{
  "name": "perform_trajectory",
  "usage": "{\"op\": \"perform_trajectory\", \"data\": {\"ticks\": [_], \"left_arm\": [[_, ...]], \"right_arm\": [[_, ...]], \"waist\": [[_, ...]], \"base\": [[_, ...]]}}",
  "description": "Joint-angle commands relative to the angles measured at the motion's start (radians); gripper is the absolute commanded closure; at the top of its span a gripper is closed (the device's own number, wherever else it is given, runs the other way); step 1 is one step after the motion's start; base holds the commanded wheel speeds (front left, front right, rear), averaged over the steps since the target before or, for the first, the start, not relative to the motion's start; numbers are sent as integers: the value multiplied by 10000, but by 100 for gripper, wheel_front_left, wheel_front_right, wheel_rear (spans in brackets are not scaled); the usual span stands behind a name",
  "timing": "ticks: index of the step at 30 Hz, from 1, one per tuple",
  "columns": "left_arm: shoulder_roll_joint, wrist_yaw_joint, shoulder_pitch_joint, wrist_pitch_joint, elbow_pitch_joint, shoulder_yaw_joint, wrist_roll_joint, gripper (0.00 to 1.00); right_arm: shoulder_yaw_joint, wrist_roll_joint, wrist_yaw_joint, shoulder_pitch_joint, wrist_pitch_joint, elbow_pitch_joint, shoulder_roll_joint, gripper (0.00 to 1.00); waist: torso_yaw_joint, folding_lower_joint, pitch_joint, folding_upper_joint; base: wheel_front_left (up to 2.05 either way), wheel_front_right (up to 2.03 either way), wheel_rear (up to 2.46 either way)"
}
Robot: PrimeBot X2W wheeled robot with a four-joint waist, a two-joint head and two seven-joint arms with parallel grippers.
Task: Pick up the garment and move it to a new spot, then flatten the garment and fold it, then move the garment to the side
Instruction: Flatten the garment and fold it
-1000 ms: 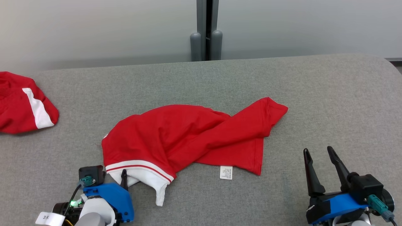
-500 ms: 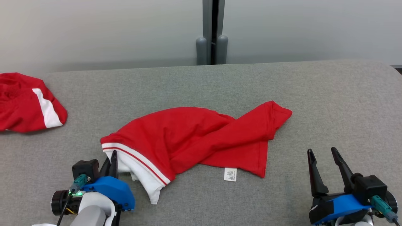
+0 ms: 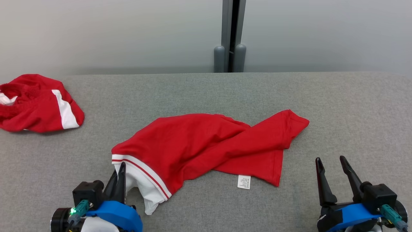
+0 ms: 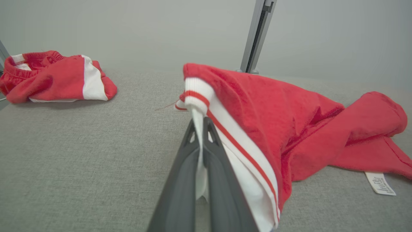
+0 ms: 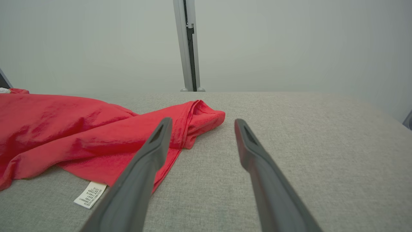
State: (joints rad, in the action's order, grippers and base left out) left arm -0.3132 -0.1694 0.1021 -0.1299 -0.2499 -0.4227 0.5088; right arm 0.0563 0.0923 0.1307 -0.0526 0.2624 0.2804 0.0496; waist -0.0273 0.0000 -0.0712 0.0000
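A crumpled red garment (image 3: 206, 141) with a white, red-striped collar lies across the middle of the grey table (image 3: 347, 106). My left gripper (image 3: 121, 167) at the lower left is shut on the white collar edge and lifts it a little. From the left wrist, the white cloth (image 4: 200, 129) is pinched between my two fingers, with the red body (image 4: 289, 109) spreading right. My right gripper (image 3: 331, 159) stands open at the lower right, off the cloth. Through the right wrist camera, the red garment (image 5: 80, 129) lies left of the open right gripper (image 5: 201, 124).
A second red and white garment (image 3: 35, 104) lies bunched at the table's far left (image 4: 54, 77). A white care label (image 3: 244, 181) sticks out from the front hem (image 5: 90, 194). A grey post (image 3: 230, 35) stands behind the table against the pale wall.
My left gripper has closed on the white collar and drawn it up and toward me. The camera has shifted, moving the whole scene right and down. The right gripper stays open.
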Motion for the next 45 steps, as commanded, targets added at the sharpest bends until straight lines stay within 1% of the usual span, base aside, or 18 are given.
{"op": "perform_trajectory", "data": {"ticks": [1,3,5,8,14,21,22,23,24,28,32,36,40,45], "left_arm": [[-216,-168,-99,169,201,76,-77,100],[-126,-229,-166,215,353,242,202,100],[-148,-207,-144,213,306,314,254,100],[-217,-201,224,113,-166,566,422,100],[-70,225,1228,-123,-1885,764,700,100],[90,765,2640,-973,-3719,866,615,100],[125,844,2785,-1031,-3955,857,595,62],[154,948,2910,-1071,-4215,794,547,21],[194,1010,3029,-1113,-4457,763,536,0],[361,1215,3333,-1265,-5030,848,559,0],[479,1389,3060,-1354,-5015,1087,543,0],[580,1459,2423,-1358,-4128,1583,342,0],[842,1537,1575,-1362,-3155,1979,-11,0],[1263,1667,546,-1364,-2404,2013,-506,0]], "right_arm": [[-38,69,1,37,38,24,15,0],[-79,54,1,-46,38,38,15,0],[-91,58,1,-92,38,30,15,0],[-118,5,1,-188,38,4,15,0],[-172,-102,1,-415,38,-60,15,0],[-178,-225,1,-702,38,-137,14,0],[-183,-238,1,-708,38,-135,14,0],[-195,-249,1,-690,38,-126,14,0],[-214,-245,1,-681,38,-115,14,0],[-301,-219,1,-656,38,-87,14,0],[-358,-177,1,-533,38,-61,15,0],[-339,-138,1,-364,36,-111,15,0],[-305,-85,1,-137,38,-131,15,0],[-320,-36,1,163,38,-135,15,0]], "waist": [[-29,0,-19,0],[-91,0,-76,0],[-131,0,-112,0],[-274,0,-261,0],[-612,0,-668,0],[-774,0,-1084,0],[-774,0,-1107,0],[-771,0,-1123,0],[-764,0,-1132,0],[-706,0,-1091,0],[-578,0,-931,0],[-365,0,-701,0],[-116,0,-389,0],[87,0,47,0]], "base": [[0,0,0],[0,0,0],[0,0,0],[0,0,0],[0,0,0],[0,0,0],[0,0,0],[0,0,0],[0,0,0],[0,0,0],[0,0,0],[0,0,0],[0,0,0],[0,0,0]]}}
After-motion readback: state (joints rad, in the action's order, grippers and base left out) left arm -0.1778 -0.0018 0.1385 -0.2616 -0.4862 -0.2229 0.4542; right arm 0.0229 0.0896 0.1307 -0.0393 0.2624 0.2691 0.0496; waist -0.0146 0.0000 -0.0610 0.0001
